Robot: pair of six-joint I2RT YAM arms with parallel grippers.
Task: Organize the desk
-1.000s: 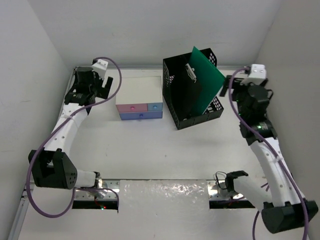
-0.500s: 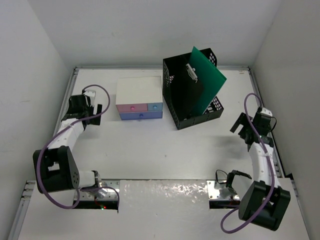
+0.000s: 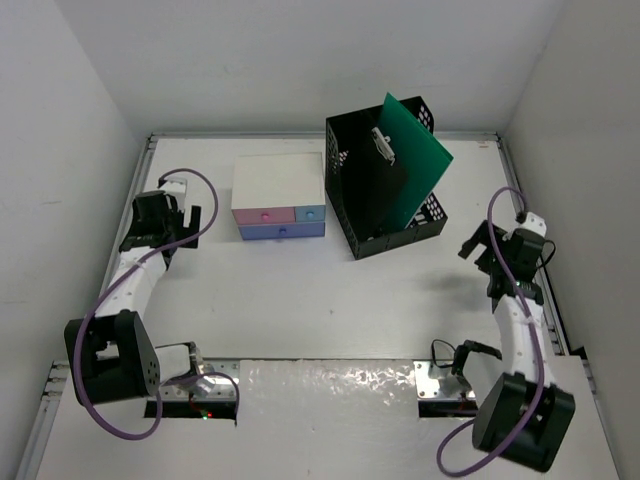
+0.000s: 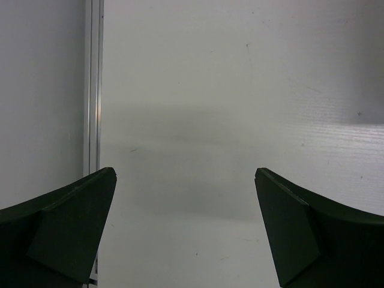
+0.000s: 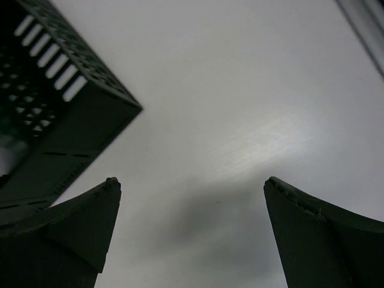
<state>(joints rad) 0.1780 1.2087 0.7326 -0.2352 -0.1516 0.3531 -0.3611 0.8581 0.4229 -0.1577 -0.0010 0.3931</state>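
**Top view.** The desk (image 3: 300,300) filled the floor of the white enclosure. The left gripper (image 3: 193,222) was located near the desk's left edge, left of the box (image 3: 278,182) and apart from it. One second before, it had been held further back, beside the box's rear left corner. The right gripper (image 3: 472,243) was located near the right edge, in front of and to the right of the rack (image 3: 365,190), and clear of it. One second before, it had been held level with the rack's right wall. Both arms had been folded back toward their bases. The box, the rack and the clipboard (image 3: 412,160) leaning in the rack were unchanged in position.

**Left wrist view.** The fingers (image 4: 60,228) were spread wide, with nothing held between them. Only bare desk surface and the rail (image 4: 94,90) along its edge were seen below.

**Right wrist view.** The fingers (image 5: 60,240) were likewise spread wide, and nothing was gripped. A lower corner of the rack was seen at upper left, apart from the left finger. Bare desk was seen elsewhere.
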